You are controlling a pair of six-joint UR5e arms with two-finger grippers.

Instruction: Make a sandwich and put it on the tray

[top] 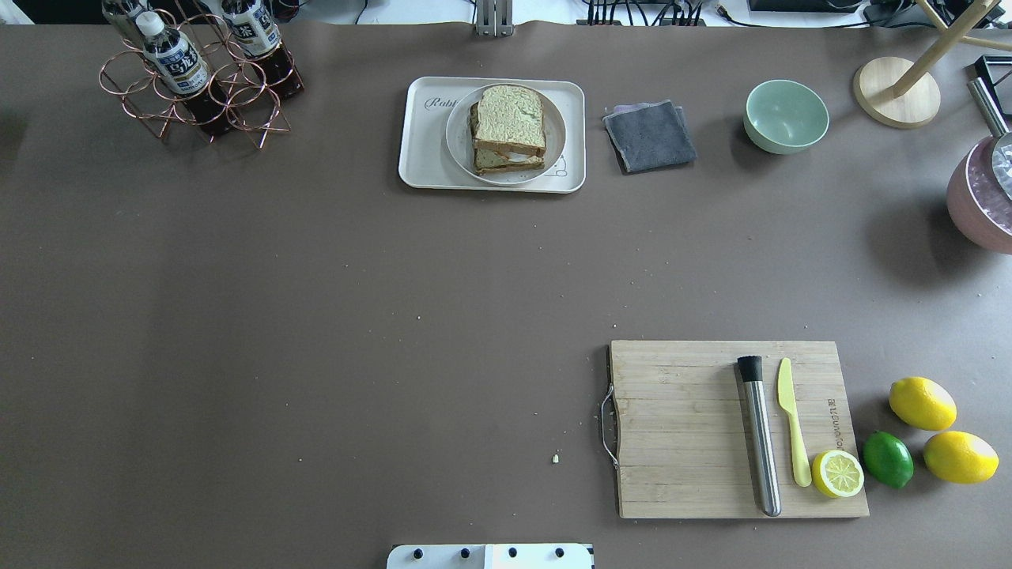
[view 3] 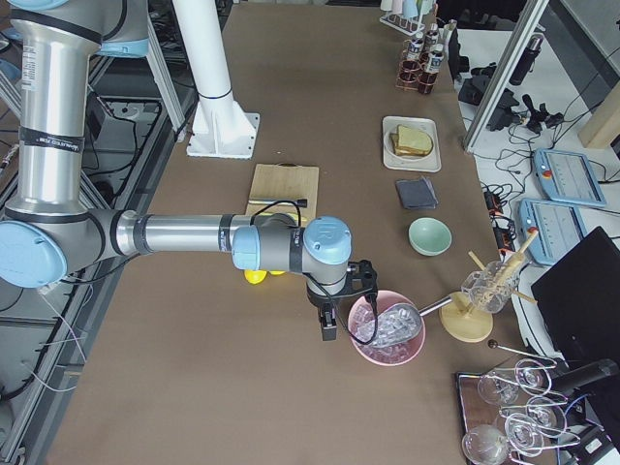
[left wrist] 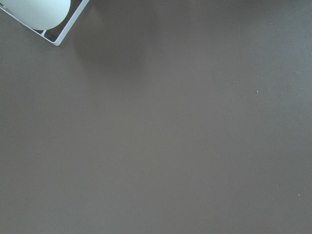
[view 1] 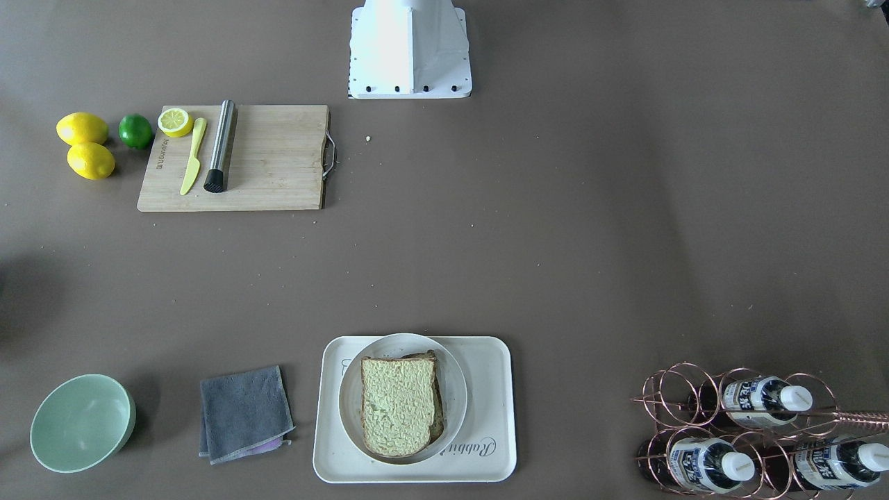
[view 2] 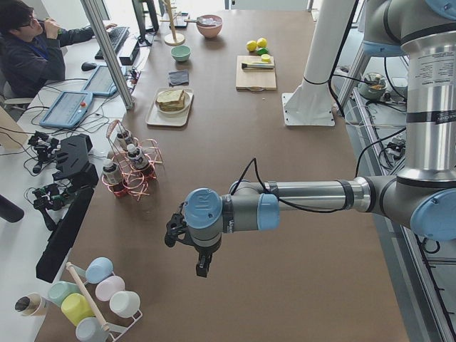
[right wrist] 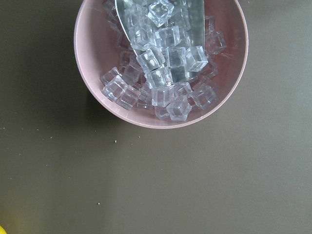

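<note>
The tray is lying near the table's operator-side edge with its long side running along that edge. It is carrying a round white plate, and the sandwich is sitting on that plate. Two bread slices are showing, the upper one shifted slightly off the lower. Their long axis is running from the robot toward the operators, a little tilted. A wide stretch of brown tabletop is separating the tray from the cutting board. A grey cloth is lying just beside the tray, with one green bowl beyond it. Two whole lemons, one lime and one lemon half are sitting at the board's end. The left gripper is hanging over bare table and the right gripper is hanging beside a pink bowl of ice. I cannot tell whether either claw is spread or pressed together.
</note>
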